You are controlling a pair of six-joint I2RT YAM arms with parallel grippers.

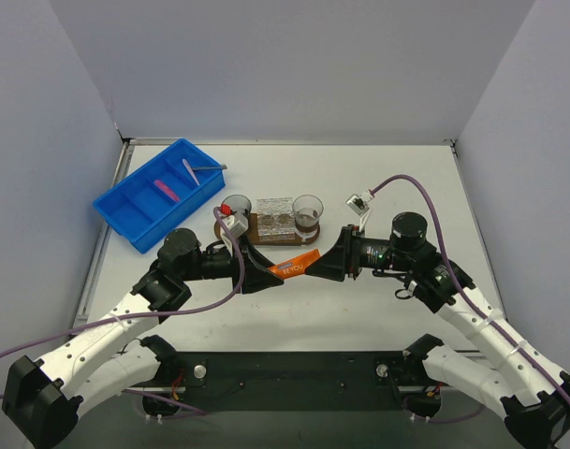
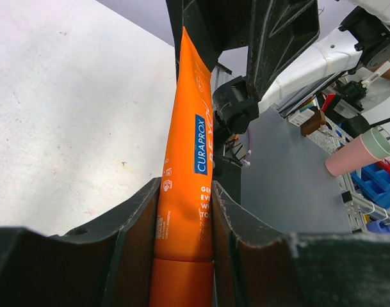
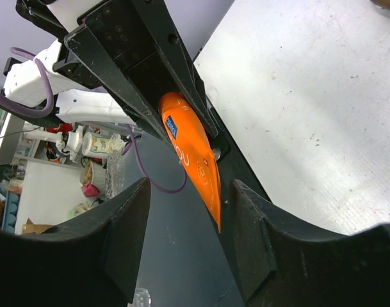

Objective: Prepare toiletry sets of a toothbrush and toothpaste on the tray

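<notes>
The orange toothpaste (image 1: 294,265) tube hangs in the air just in front of the tray (image 1: 286,239), a dark-brown board. My left gripper (image 1: 273,273) is shut on its cap end; in the left wrist view both fingers press the toothpaste (image 2: 185,179) at the left gripper (image 2: 185,192). My right gripper (image 1: 324,262) faces it from the right. Its jaws stand open around the flat tip of the toothpaste (image 3: 195,160), which lies close to the right-hand finger of the right gripper (image 3: 189,192). A pink toothbrush (image 1: 166,190) and a lavender toothbrush (image 1: 191,168) lie in the blue bin.
The blue bin (image 1: 125,208) sits at the far left of the table. On the tray stand two clear cups (image 1: 236,208) (image 1: 308,210) with a clear textured block (image 1: 273,215) between them. Grey walls close in three sides.
</notes>
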